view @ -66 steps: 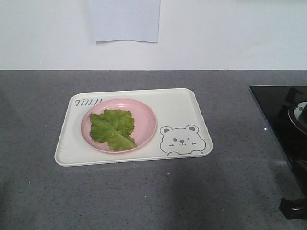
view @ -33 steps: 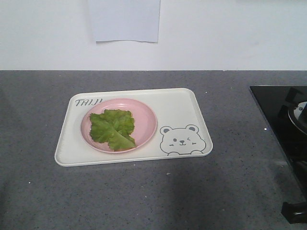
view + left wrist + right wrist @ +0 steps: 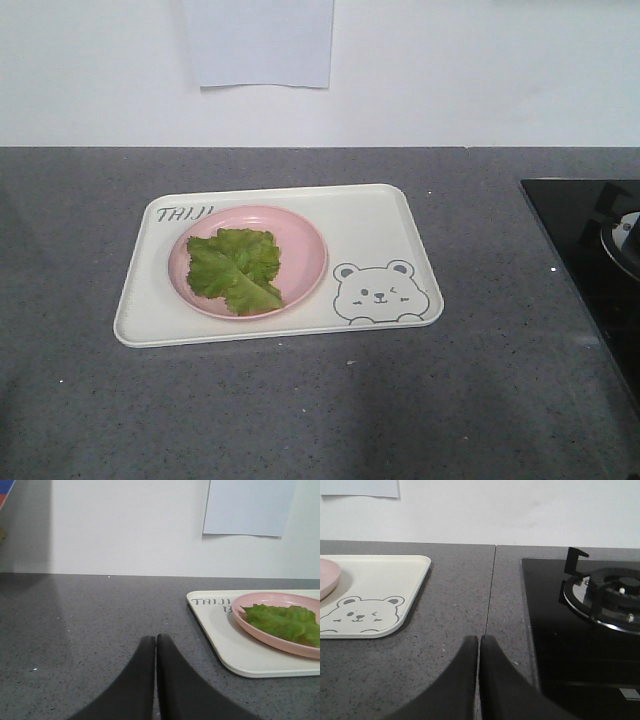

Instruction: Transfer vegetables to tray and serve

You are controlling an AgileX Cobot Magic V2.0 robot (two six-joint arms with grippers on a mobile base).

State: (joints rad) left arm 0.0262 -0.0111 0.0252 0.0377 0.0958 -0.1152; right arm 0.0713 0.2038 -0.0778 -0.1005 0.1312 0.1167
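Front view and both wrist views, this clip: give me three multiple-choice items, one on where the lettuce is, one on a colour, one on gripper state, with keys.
1. Where does the lettuce leaf lie?
A. on the bare counter
B. on the plate that sits on the tray
C. on the hob

2. What colour is the plate?
A. blue
B. black
C. pink

3. How do the left gripper and right gripper stand?
A. both shut, holding nothing
B. both wide open
C. left clamped on the leaf

Key: 1 B, the leaf rests inside the plate, which stands on the tray. 2 C, its rim shows pink around the leaf. 3 A, in each wrist view the fingers meet with nothing between them.
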